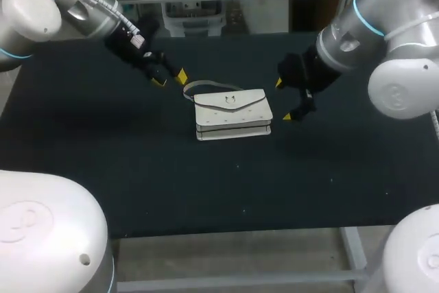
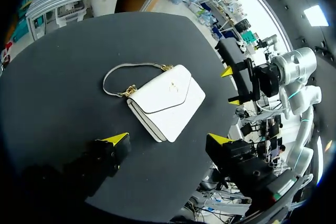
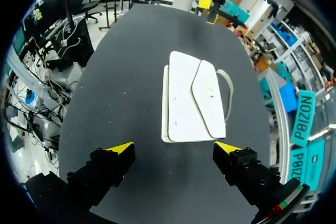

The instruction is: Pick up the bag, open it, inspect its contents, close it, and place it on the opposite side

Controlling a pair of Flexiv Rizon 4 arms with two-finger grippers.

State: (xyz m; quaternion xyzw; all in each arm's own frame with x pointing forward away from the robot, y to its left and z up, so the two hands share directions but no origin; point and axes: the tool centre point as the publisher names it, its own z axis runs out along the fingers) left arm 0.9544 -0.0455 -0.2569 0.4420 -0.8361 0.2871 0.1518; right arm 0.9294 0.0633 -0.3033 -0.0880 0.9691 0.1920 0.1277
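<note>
Head view: white bag [image 1: 232,113] lies untouched between left and right spread jaws.

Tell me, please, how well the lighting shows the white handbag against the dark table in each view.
Head view: the handbag stands out brightly on the black table, its flap detail faint. Left wrist view: evenly lit, flap edge and gold chain fittings clear. Right wrist view: nearly uniform white, the flap traced only by a thin shadow line.
</note>
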